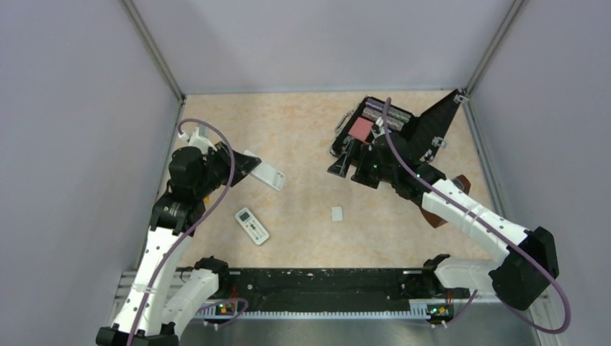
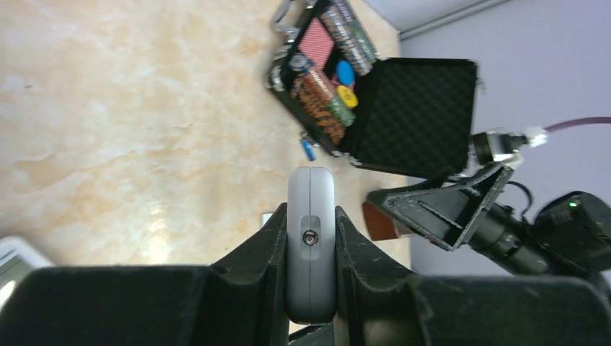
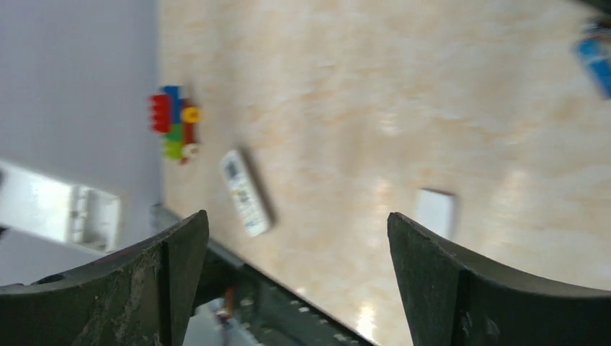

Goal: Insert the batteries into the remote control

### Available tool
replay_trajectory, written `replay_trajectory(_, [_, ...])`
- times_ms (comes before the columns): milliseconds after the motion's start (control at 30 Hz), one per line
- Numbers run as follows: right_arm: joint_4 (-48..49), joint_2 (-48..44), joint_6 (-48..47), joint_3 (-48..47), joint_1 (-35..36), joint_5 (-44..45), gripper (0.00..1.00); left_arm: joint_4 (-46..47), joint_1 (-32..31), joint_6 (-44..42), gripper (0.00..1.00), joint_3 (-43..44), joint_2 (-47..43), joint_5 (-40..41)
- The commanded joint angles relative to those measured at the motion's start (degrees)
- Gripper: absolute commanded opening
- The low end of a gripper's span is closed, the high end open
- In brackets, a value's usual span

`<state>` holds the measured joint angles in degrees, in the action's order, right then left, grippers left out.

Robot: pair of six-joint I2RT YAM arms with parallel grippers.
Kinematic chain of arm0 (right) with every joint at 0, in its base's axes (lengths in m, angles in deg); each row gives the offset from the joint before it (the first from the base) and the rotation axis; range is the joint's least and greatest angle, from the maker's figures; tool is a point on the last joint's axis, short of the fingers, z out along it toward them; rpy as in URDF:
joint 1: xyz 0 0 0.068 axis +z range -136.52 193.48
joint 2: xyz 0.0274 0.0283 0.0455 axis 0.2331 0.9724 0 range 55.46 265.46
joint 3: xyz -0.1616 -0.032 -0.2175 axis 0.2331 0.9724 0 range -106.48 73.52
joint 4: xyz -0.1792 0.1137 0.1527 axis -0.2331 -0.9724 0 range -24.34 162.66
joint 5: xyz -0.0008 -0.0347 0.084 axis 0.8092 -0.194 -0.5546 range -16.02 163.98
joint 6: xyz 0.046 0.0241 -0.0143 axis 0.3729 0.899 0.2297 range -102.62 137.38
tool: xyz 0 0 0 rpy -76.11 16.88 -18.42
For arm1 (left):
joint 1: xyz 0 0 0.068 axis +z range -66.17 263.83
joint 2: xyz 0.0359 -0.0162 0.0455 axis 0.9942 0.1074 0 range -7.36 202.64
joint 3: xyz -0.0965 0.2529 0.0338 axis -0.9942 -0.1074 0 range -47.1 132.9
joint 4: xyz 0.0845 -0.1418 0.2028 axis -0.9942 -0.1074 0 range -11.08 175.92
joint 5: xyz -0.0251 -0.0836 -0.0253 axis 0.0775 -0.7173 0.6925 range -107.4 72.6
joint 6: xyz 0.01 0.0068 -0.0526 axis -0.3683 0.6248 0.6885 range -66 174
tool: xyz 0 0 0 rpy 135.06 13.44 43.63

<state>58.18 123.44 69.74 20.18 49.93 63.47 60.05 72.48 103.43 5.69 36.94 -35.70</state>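
Note:
My left gripper (image 1: 241, 164) is shut on the remote control (image 1: 268, 175) and holds it above the table's left side, white back up. In the left wrist view the remote (image 2: 311, 189) shows end-on, clamped between both fingers of the left gripper (image 2: 311, 216). A blue battery (image 2: 308, 149) lies on the table by the open case's near corner. A blurred blue thing (image 3: 595, 61) shows at the right wrist view's upper right. My right gripper (image 1: 351, 162) hovers beside the case, open and empty (image 3: 295, 223). The held remote (image 3: 81, 213) shows its open compartment.
An open black case of poker chips (image 1: 375, 121) stands at the back right. A white-faced remote with a display (image 1: 252, 225) lies front left. A small white cover plate (image 1: 336, 213) lies mid-table. Coloured toy bricks (image 3: 175, 122) sit by the left wall.

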Motion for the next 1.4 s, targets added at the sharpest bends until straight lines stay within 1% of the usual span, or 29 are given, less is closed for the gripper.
replay_trajectory(0, [-16.4, 2.4, -15.9, -7.0, -0.2, 17.2, 0.96, -3.9, 0.0, -4.4, 0.0, 1.8, 0.6, 6.4])
replay_trajectory(33, [-16.4, 3.0, -19.4, -7.7, -0.2, 16.6, 0.99, -3.9, 0.0, -4.4, 0.0, 1.6, 0.6, 6.7])
replay_trajectory(167, [-14.1, 3.8, -27.4, -7.0, -0.2, 16.9, 0.99, -3.7, 0.0, -4.5, 0.0, 1.1, 0.4, 7.9])
replay_trajectory(200, [-13.0, 3.9, -28.8, -6.3, -0.2, 17.5, 0.99, -3.6, 0.0, -4.5, 0.0, 1.1, 0.4, 7.9])
replay_trajectory(233, [-11.7, 4.2, -30.2, -5.4, -0.2, 17.5, 0.96, -3.4, 0.0, -4.4, 0.0, 1.0, 0.3, 7.9])
replay_trajectory(267, [-10.5, 4.9, -31.7, -4.7, -0.2, 17.6, 0.91, -3.2, 0.0, -4.4, 0.0, 0.8, 0.3, 7.9])
replay_trajectory(333, [-9.6, 7.6, -33.5, -4.5, -0.2, 19.1, 0.75, -2.8, 0.0, -4.4, 0.0, 0.5, 0.3, 7.7])
replay_trajectory(367, [-9.6, 9.4, -34.4, -4.7, -0.2, 19.7, 0.69, -2.5, 0.0, -4.5, 0.0, 0.4, 0.3, 7.6])
replay_trajectory(500, [-8.5, 16.7, -36.3, -6.0, -0.2, 22.5, 0.55, -2.0, 0.0, -4.4, 0.0, 0.0, 0.3, 7.6])
replay_trajectory(533, [-8.4, 18.1, -36.9, -6.4, -0.2, 23.1, 0.53, -2.0, 0.0, -4.4, 0.0, 0.1, 0.3, 7.7])
replay_trajectory(600, [-8.2, 20.9, -37.9, -7.2, -0.2, 24.4, 0.53, -2.1, 0.0, -4.6, 0.0, 0.1, 0.2, 7.9])
replay_trajectory(800, [-7.3, 26.7, -39.3, -9.3, -0.4, 27.8, 0.59, -1.9, 0.0, -4.5, 0.0, 0.1, 0.9, 8.0])
replay_trajectory(933, [-6.1, 29.8, -39.3, -10.1, -1.1, 28.2, 0.59, -1.4, 0.0, -4.4, 0.0, 0.1, 1.6, 7.6])
replay_trajectory(1233, [-3.2, 31.7, -39.4, -9.2, -4.3, 26.7, 0.56, -0.8, 0.0, -4.1, 0.0, 0.4, 2.6, 7.4])
replay_trajectory(1367, [-2.3, 32.6, -39.7, -9.1, -6.2, 22.9, 0.55, -0.4, 0.0, -4.0, 0.0, 0.5, 3.1, 7.2])
